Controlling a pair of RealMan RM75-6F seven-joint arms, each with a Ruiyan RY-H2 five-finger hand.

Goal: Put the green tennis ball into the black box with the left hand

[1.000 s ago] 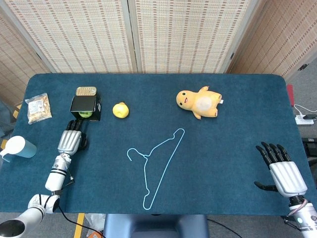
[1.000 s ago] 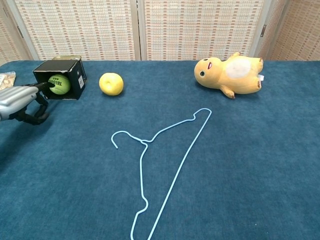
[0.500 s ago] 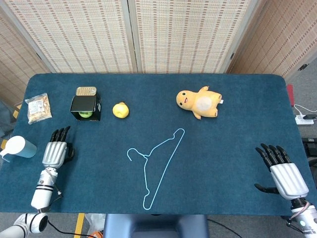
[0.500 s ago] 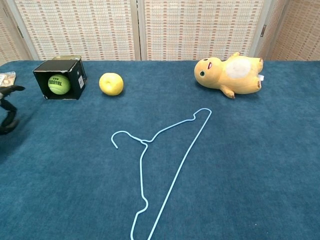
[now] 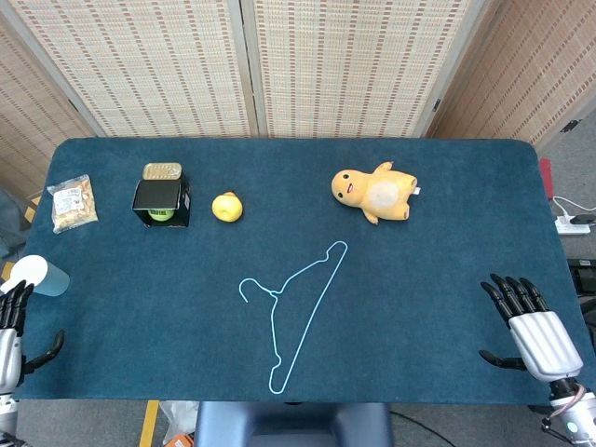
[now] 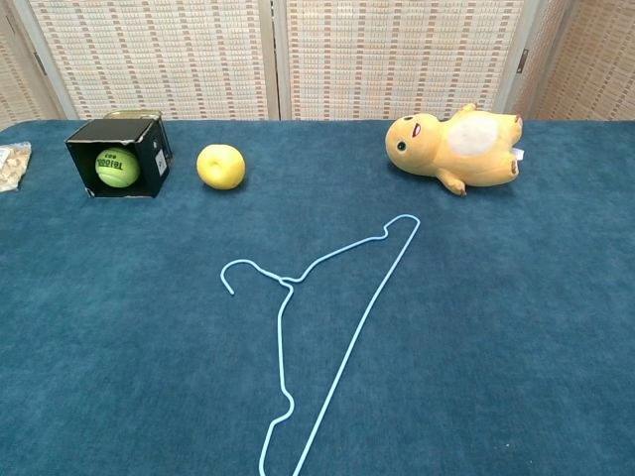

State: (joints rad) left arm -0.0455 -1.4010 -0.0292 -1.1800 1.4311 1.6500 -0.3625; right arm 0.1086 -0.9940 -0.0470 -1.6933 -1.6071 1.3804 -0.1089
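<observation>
The green tennis ball sits inside the black box, which lies on its side near the far left corner of the bench with its opening facing the robot. Just behind the box stands a flat tin can; just to its right lies a yellow apple.

The left hand hangs at the near left edge of the bench, fingers spread apart and holding nothing, well apart from the box. It is out of the chest view. The right hand rests at the near right corner, fingers likewise spread and empty.

A light blue wire hanger lies flat in the middle of the bench. A yellow plush duck lies on its back toward the far right. At the left edge are a clear bag of snacks and, nearer the robot, a blue cup close to the left hand.
</observation>
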